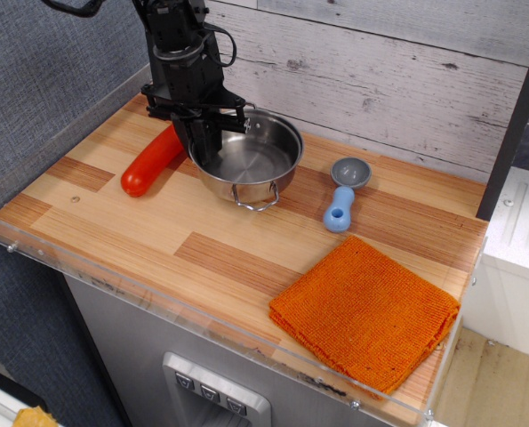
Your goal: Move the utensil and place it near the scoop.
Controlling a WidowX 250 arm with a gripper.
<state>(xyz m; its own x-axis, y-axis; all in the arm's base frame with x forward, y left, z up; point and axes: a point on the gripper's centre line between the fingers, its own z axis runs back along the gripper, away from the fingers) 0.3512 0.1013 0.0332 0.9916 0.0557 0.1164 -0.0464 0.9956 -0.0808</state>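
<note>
1. Pan (251, 160) just above the wooden counter (113, 222), between the red sausage (155, 158) and the scoop (344, 194); near the scoop but not touching it.
2. Gripper (204, 147) clenched on the pan's left rim, one finger inside the bowl.
3. Scoop lies to the pan's right. Its long axis runs front to back: grey bowl toward the wall, blue handle toward the front edge.
4. Pan is round; one wire loop handle faces front.
5. Judgement: pan looks nearly set down, and release likely comes once it is down.

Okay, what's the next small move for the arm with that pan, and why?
Probably lower the pan the last bit, then open the gripper. The pan looks just above the table, between the sausage and the scoop, with the gripper apparently clamped on its left rim. Contact with the wood isn't certain.
</note>
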